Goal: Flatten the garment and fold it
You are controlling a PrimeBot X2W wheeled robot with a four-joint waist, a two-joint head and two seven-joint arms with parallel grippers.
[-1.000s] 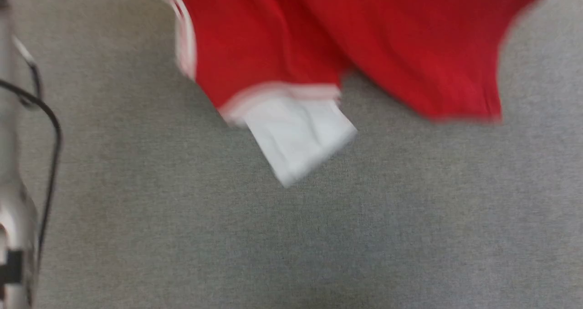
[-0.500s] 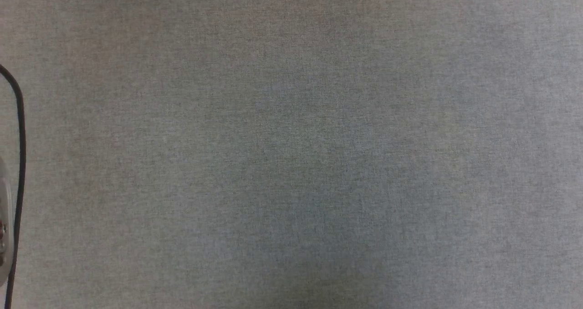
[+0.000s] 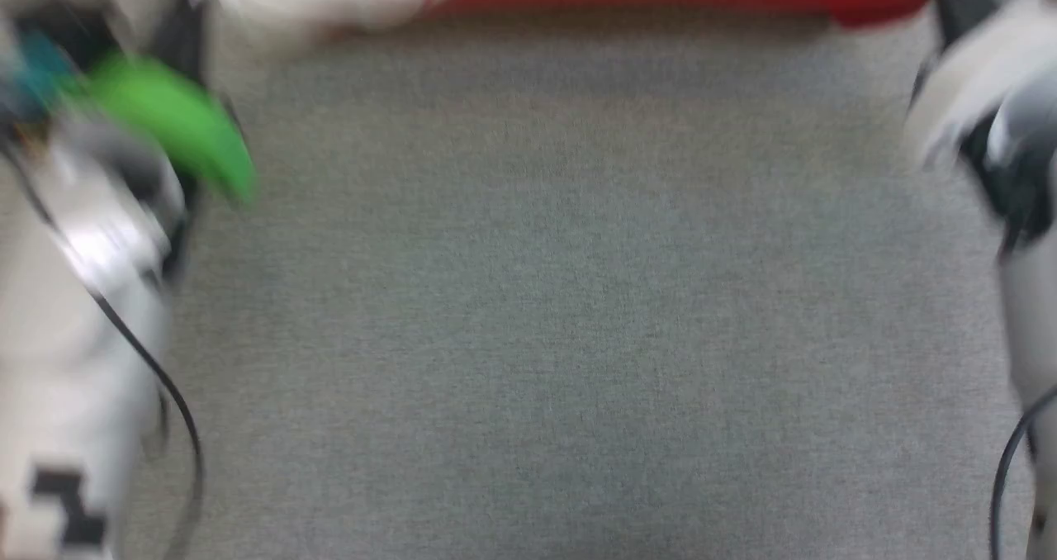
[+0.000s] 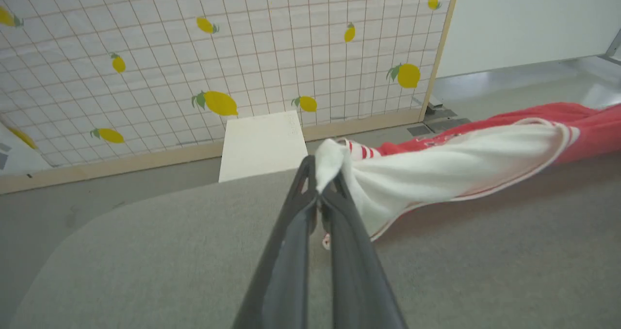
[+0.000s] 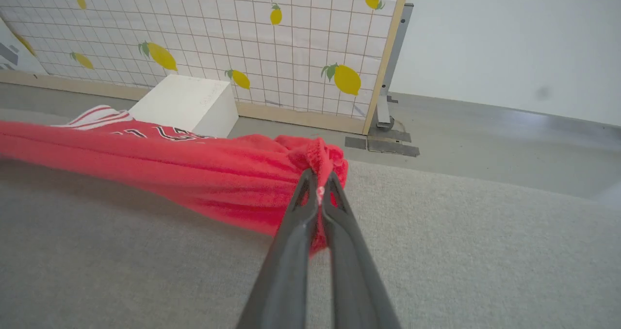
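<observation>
Grey cloth tabletop [image 3: 528, 296] lies under the garment [image 5: 170, 169], which is strung like a rope between the grippers. The left gripper [image 4: 320, 193] pinches its white sleeve [image 4: 461, 164] and the right gripper [image 5: 318, 188] clamps a red edge. I'd say flattening is unfinished and folding not yet begun.

Working in a staged test lab
I'm looking across a grey felt-topped table [image 4: 145, 261] at a wood-framed lemon-print partition [image 4: 242, 52], a plain white block [image 4: 262, 144], bare grey floor [image 5: 485, 125] and a blank white wall [image 5: 509, 42].
</observation>
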